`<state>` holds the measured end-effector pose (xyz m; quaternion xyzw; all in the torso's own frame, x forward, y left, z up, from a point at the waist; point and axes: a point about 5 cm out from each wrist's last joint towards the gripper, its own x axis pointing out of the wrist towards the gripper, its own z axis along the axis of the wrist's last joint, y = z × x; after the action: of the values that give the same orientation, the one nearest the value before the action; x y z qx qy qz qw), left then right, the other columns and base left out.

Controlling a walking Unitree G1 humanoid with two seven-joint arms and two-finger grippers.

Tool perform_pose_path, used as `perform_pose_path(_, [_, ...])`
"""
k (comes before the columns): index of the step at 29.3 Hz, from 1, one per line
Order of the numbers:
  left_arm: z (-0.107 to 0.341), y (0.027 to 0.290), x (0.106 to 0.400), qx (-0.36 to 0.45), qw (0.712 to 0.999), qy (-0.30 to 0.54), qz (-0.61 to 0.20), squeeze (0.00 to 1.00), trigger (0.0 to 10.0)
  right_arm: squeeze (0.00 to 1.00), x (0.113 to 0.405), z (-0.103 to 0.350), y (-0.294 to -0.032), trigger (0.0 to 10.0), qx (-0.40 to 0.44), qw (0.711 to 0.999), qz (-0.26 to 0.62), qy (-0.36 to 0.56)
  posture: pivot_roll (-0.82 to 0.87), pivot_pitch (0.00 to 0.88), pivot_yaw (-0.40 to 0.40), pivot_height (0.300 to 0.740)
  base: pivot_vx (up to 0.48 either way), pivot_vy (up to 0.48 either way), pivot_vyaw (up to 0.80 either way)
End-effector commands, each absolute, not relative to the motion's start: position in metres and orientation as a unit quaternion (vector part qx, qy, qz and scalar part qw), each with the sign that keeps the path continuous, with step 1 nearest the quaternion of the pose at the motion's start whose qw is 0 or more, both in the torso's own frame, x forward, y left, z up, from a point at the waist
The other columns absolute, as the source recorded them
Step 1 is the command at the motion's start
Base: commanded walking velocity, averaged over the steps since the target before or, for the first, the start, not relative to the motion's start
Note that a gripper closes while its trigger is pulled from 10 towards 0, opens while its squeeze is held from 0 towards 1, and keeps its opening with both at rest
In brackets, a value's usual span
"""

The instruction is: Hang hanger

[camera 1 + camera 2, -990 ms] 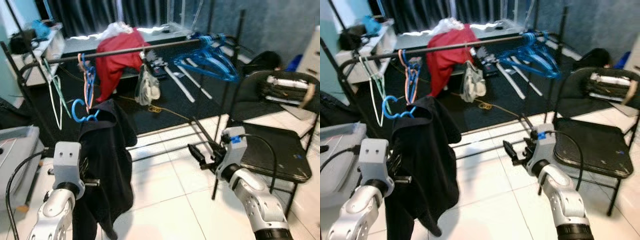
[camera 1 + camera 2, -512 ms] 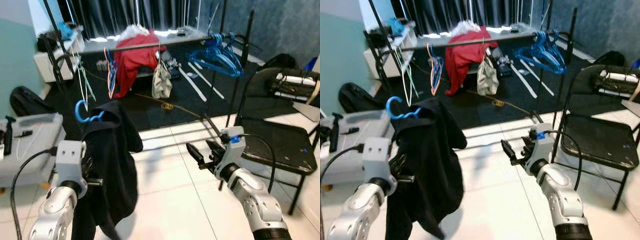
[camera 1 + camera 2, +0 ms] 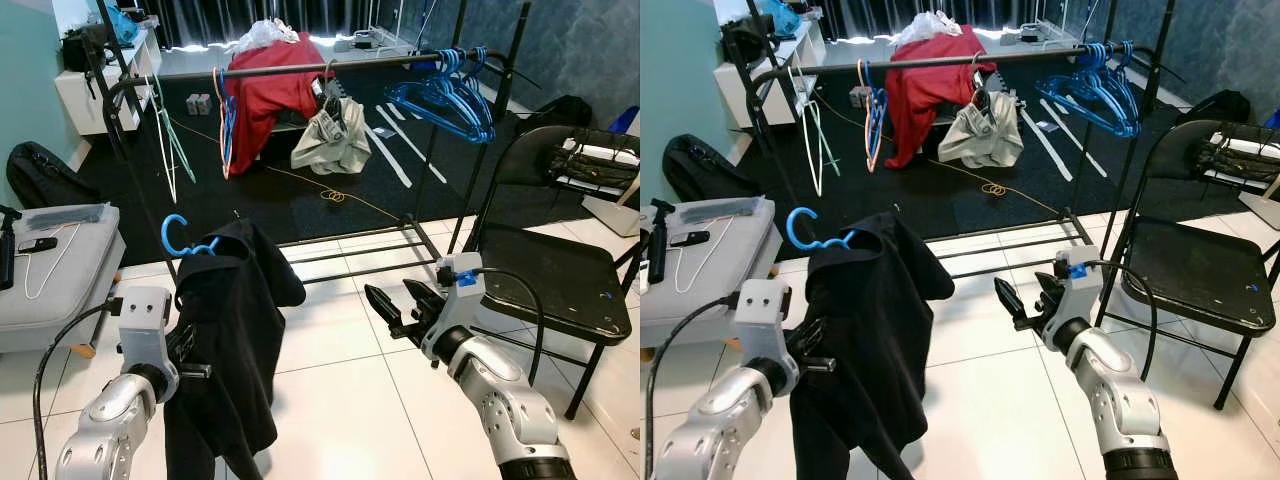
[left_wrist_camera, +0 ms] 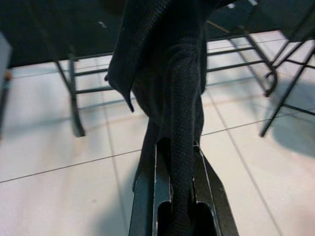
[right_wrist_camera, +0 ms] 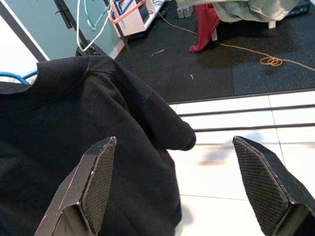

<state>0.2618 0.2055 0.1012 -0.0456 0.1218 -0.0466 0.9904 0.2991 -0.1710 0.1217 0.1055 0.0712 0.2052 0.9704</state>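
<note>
The left tool (image 3: 185, 350), at about 8 o'clock in the head views, is clenched on the black fabric garment (image 3: 235, 340), which hangs on a blue plastic hanger (image 3: 183, 236) whose hook stands free above the collar. In the left wrist view the cloth (image 4: 179, 147) runs pinched between both fingers. The right tool (image 3: 393, 312), at 5 o'clock, is released, its fingers (image 5: 96, 182) spread wide just beside the garment without touching it. The black metal clothes rail (image 3: 300, 68) crosses at 12 o'clock, carrying a pale grey-green cloth (image 3: 268, 95) and blue hangers (image 3: 445, 100). A black folding chair (image 3: 555, 280) stands at 3 o'clock. No writing can be read.
</note>
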Motion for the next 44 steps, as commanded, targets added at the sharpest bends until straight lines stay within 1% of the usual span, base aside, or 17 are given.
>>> perform_pose_path(1, [0.113, 0.213, 0.265, -0.092, 0.99, 0.091, -0.049, 0.0, 10.0, 0.0, 0.299, 0.122, -0.171, 10.0, 0.134, 0.968, 0.202, 0.072, 0.04, 0.0, 0.013, 0.74, 0.0, 0.0, 0.0])
perform_pose_path(2, [0.113, 0.213, 0.265, -0.092, 0.99, 0.091, -0.049, 0.0, 10.0, 0.0, 0.299, 0.122, -0.171, 10.0, 0.134, 0.968, 0.202, 0.072, 0.04, 0.0, 0.013, 0.74, 0.0, 0.0, 0.0])
perform_pose_path(3, [0.116, 0.216, 0.264, -0.134, 0.986, 0.081, -0.052, 0.0, 10.0, 0.0, 0.299, 0.123, -0.172, 10.0, 0.152, 0.966, 0.198, 0.072, 0.03, 0.0, 0.018, 0.74, 0.0, 0.0, 0.0])
perform_pose_path(5, [0.116, 0.216, 0.264, -0.134, 0.986, 0.081, -0.052, 0.0, 10.0, 0.0, 0.299, 0.123, -0.172, 10.0, 0.152, 0.966, 0.198, 0.072, 0.03, 0.0, 0.018, 0.74, 0.0, 0.0, 0.0])
perform_pose_path(6, [0.118, 0.22, 0.264, -0.172, 0.981, 0.073, -0.051, 0.0, 10.0, 0.0, 0.3, 0.124, -0.175, 10.0, 0.168, 0.964, 0.193, 0.071, 0.04, 0.0, 0.02, 0.74, 0.0, 0.0, 0.0])
perform_pose_path(8, [0.119, 0.22, 0.265, -0.181, 0.979, 0.071, -0.059, 0.0, 10.0, 0.0, 0.3, 0.124, -0.176, 10.0, 0.172, 0.964, 0.192, 0.072, 0.04, 0.0, 0.022, 0.74, 0.0, 0.0, 0.0])
perform_pose_path(15, [0.117, 0.216, 0.27, -0.175, 0.979, 0.077, -0.074, 0.0, 10.0, 0.0, 0.3, 0.124, -0.174, 10.0, 0.169, 0.964, 0.193, 0.071, 0.04, 0.0, 0.036, 0.74, 0.0, 0.0, 0.0])
perform_pose_path(20, [0.117, 0.224, 0.272, -0.204, 0.973, 0.081, -0.072, 0.0, 10.0, 0.0, 0.3, 0.126, -0.169, 10.0, 0.175, 0.963, 0.193, 0.069, 0.04, 0.0, 0.042, 0.74, 0.0, 0.0, 0.0])
perform_pose_path(29, [0.118, 0.226, 0.272, -0.213, 0.971, 0.08, -0.074, 0.0, 10.0, 0.0, 0.301, 0.127, -0.167, 10.0, 0.184, 0.961, 0.196, 0.07, 0.04, 0.0, 0.039, 0.74, 0.0, 0.0, 0.0])
perform_pose_path(41, [0.118, 0.224, 0.274, -0.208, 0.971, 0.08, -0.082, 0.0, 10.0, 0.0, 0.301, 0.128, -0.167, 10.0, 0.179, 0.961, 0.202, 0.067, 0.05, 0.0, 0.031, 0.74, 0.0, 0.0, 0.0])
perform_pose_path(42, [0.119, 0.222, 0.276, -0.199, 0.973, 0.08, -0.086, 0.0, 10.0, 0.0, 0.303, 0.129, -0.167, 10.0, 0.18, 0.96, 0.203, 0.066, 0.07, 0.0, 0.02, 0.74, 0.0, 0.0, 0.0])
perform_pose_path(44, [0.118, 0.22, 0.276, -0.186, 0.975, 0.081, -0.089, 0.0, 10.0, 0.0, 0.304, 0.129, -0.167, 10.0, 0.183, 0.959, 0.205, 0.066, 0.08, 0.0, 0.022, 0.74, 0.0, 0.0, 0.0])
